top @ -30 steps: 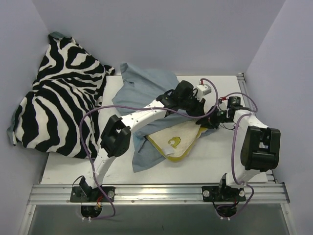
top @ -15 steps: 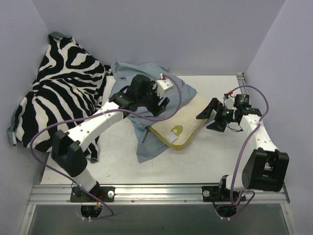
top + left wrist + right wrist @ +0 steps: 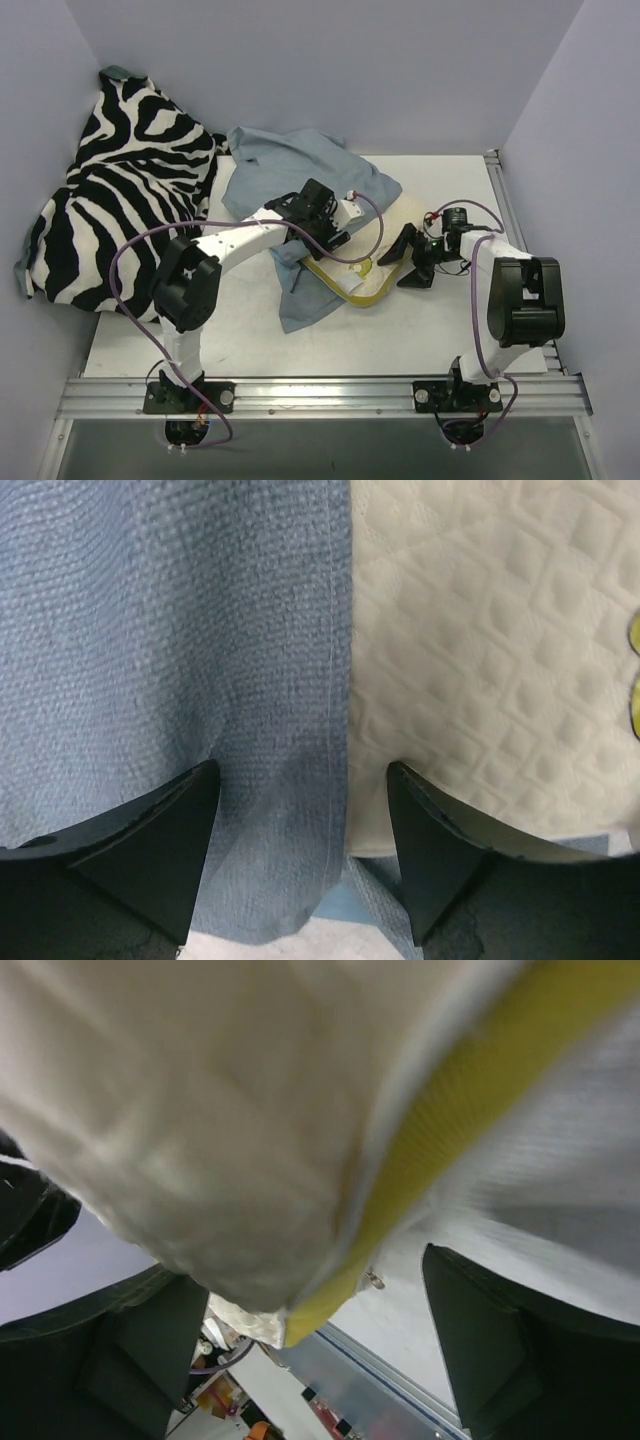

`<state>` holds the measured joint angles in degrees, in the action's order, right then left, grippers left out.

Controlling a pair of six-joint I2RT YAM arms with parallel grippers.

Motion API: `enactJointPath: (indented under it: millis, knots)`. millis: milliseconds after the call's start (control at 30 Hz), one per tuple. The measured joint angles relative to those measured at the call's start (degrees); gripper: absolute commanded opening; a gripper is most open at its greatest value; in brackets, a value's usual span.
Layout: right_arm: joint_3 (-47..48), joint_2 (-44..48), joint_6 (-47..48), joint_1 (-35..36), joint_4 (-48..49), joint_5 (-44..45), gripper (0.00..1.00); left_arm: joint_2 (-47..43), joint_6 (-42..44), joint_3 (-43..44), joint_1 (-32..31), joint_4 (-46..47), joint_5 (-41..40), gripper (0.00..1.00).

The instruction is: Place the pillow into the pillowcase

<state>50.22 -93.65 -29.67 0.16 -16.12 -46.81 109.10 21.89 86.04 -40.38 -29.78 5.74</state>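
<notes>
The cream bumpy pillow (image 3: 392, 228) lies at the table's middle, its left part tucked under the grey-blue pillowcase (image 3: 300, 168), its yellow edge (image 3: 352, 287) showing in front. My left gripper (image 3: 326, 236) hovers open over the seam where the pillowcase (image 3: 190, 630) meets the pillow (image 3: 490, 640); the cloth's hem runs between its fingers (image 3: 150, 855). My right gripper (image 3: 407, 262) is open at the pillow's right edge. In the right wrist view the pillow (image 3: 200, 1110) and its yellow edge (image 3: 455, 1110) hang blurred between the spread fingers (image 3: 505, 1360), gripper (image 3: 310, 1350) not closed on them.
A black-and-white zebra-print cloth (image 3: 120, 200) is heaped at the far left against the wall. Purple cables loop from both arms. The metal rail (image 3: 320, 392) runs along the near edge, and grey walls close in on the left, back and right.
Both grippers have opened. The left arm swung left, then came back over the pillowcase's edge. The right gripper slid left to the pillow's right edge.
</notes>
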Motion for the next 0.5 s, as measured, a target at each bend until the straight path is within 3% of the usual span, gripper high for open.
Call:
enactJointPath:
  millis: [33,67,100,167,200,300,367,433,500]
  knots:
    - [-0.02,-0.68,-0.68,0.50,1.09,-0.22,0.79,1.29,0.22,0.92,0.02,-0.26,-0.37,0.73]
    - [-0.02,-1.16,-1.40,1.01,2.16,-0.48,0.72,2.36,0.42,1.75,0.04,-0.44,-0.74,0.60]
    - [0.00,-1.64,-1.97,1.51,3.19,-0.79,0.59,3.26,0.59,2.58,0.04,-0.79,-1.03,0.53]
    - [0.04,-2.56,-3.32,2.21,5.27,-1.42,0.43,4.59,1.25,4.33,0.17,-1.79,-0.74,0.35]
    - [0.04,-3.06,-3.93,2.49,6.62,-1.84,0.29,5.05,1.31,5.22,0.31,-2.51,-0.26,0.31]
    - [0.04,-3.93,-6.64,2.93,9.77,-3.32,0.00,5.20,1.51,7.67,0.74,-5.49,4.39,0.23]
    - [-0.39,-3.98,-10.23,3.21,13.40,-5.01,0.00,5.20,1.20,10.84,0.79,-8.41,9.62,0.16]
    - [-2.27,-3.61,-16.09,3.98,20.85,-6.82,0.00,5.22,0.00,16.83,-0.15,-12.81,16.79,0.00]
    - [-4.44,-2.91,-23.02,5.09,28.22,-7.96,0.00,5.55,-1.60,24.44,-2.16,-15.26,23.21,0.00]
